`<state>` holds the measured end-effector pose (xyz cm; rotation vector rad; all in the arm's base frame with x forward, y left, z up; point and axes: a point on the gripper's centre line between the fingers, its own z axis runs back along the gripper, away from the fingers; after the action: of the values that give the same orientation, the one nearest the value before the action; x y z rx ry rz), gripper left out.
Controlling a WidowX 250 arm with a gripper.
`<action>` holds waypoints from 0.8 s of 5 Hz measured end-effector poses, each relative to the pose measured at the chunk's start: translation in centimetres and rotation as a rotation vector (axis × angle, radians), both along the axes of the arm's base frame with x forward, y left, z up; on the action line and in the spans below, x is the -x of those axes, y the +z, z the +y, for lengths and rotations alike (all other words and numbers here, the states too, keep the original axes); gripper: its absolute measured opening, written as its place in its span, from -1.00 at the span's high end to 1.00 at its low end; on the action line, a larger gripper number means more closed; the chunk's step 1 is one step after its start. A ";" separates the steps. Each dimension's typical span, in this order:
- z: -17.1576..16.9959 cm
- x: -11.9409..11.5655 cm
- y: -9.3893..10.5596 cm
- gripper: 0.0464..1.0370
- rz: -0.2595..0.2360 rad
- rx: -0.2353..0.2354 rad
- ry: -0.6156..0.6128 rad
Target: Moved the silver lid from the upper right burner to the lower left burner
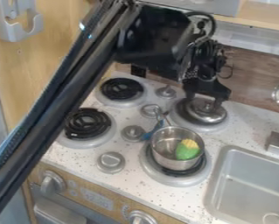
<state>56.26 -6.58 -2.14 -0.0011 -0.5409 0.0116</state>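
lower left burner [88, 124]: my drop spot; coil exposed, silver lid not on it, so placing is left
upper right burner [214, 128]: silver lid [205, 114] sits here, my start spot; no transfer done by the look of it
tool [204, 101]: mine, at the lid; wide, one finger each side of its knob; closing, lift, carry and release all left, I'd say
lower right burner [165, 178]: coil part hidden under pot [163, 158]
green-and-yellow item [188, 151]: in pot; can't tell what it is
upper right coil: mostly covered by lid
finger contact: can't tell if I touch the knob
my arm [57, 107]: cut off at frame edge, base out of view
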 end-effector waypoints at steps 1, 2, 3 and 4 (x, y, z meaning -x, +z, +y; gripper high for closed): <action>-0.2 0.2 -0.2 -0.81 0.023 0.011 0.001; -0.6 0.4 -0.2 -0.21 0.044 0.009 -0.010; -1.1 0.3 0.0 0.35 0.047 0.005 -0.022; -1.2 0.2 -0.1 0.64 0.051 0.010 -0.024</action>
<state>56.04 -7.80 -2.21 -0.0168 -0.4899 -0.0092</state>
